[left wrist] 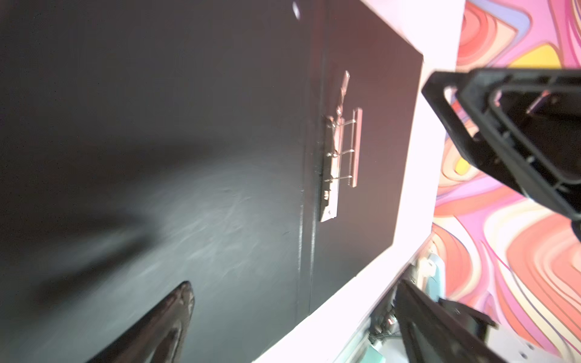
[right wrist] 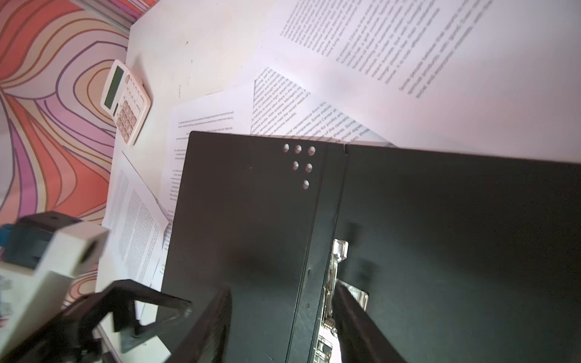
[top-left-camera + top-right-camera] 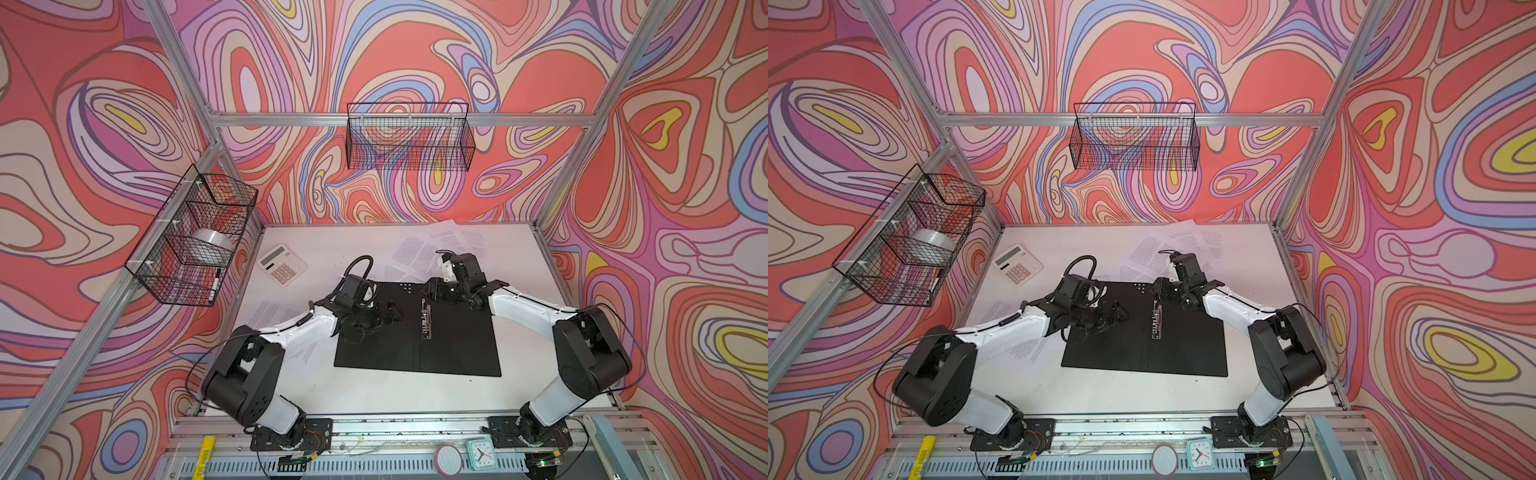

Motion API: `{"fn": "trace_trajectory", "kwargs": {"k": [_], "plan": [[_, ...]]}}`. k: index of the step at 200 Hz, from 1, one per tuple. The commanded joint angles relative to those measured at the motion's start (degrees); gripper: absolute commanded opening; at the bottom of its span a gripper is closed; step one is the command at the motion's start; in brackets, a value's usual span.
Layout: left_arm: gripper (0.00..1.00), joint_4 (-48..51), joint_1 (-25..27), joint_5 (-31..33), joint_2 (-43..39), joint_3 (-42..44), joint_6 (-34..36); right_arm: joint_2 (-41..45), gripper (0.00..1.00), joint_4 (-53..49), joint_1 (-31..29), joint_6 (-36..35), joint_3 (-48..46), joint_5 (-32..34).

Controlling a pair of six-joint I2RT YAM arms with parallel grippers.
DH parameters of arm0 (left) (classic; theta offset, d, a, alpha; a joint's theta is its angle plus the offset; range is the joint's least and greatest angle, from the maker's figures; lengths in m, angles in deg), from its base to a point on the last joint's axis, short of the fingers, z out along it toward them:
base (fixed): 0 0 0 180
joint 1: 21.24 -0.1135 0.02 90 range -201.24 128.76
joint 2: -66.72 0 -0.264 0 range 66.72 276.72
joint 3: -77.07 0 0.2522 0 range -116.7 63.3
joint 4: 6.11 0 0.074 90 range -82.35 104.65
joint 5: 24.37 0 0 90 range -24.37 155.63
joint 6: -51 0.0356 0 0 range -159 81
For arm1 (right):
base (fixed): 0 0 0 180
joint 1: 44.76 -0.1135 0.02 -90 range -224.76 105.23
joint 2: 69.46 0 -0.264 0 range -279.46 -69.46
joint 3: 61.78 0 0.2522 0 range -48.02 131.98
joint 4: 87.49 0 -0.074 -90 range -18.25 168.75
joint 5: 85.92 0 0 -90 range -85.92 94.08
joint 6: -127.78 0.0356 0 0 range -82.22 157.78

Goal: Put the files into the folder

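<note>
Folder (image 3: 457, 353) lying open, black inside up. The right gripper (image 2: 283, 301), jaws apart, straddles the metal clip (image 2: 338, 251) at the spine. The left gripper (image 3: 388, 311), jaws wide apart, is over the leaf beside it. The files (image 2: 440, 47) lie scattered just beyond the right gripper, none inside the folder. Advised: lift clear of the clip lever without snagging, then take a sheet by a free edge.

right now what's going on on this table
Two robot arms work over the folder, which lies open and flat on the table, black inside up, with no sheets in it. The right gripper has its jaws apart on either side of the metal clip at the spine. The left gripper hovers open and empty over the folder's left half. The files lie scattered around it, near a calculator.
</note>
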Motion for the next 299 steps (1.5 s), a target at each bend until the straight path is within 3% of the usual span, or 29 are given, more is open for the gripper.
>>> {"fn": "trace_trajectory", "kwargs": {"k": [1, 41, 91, 111, 158, 247, 299], "plan": [[1.00, 17.8, -0.9, 15.4, -7.9, 0.7, -0.3, -0.3, 0.65, -5.9, -4.4, -4.4, 1.8, 2.7], [1.00, 28.8, -7.4, 22.4, -24.4, 7.6, -7.6, -6.3, 0.76, -7.7, -11.8, -7.0, 7.7, 3.7], [1.00, 36.3, -22.9, 21.2, -41.9, 18.5, -14.6, -14.9, 0.83, -10.0, -16.9, -9.6, 16.3, 3.1], [1.00, 35.9, -25.8, 21.4, -44.4, 21.4, -17.0, -18.4, 0.84, -10.3, -17.7, -9.9, 20.1, 1.4], [1.00, 30.2, -27.1, 23.3, -40.8, 24.1, -19.6, -23.8, 0.84, -12.3, -18.2, -10.7, 25.7, -1.2], [1.00, 20.0, -28.3, 23.0, -32.9, 27.4, -16.9, -29.3, 0.84, -15.3, -18.6, -11.5, 32.3, -3.4], [0.96, 6.0, -28.2, 12.7, -22.2, 26.7, -12.9, -30.3, 0.82, -15.5, -18.6, -10.5, 32.6, -4.0]]}}
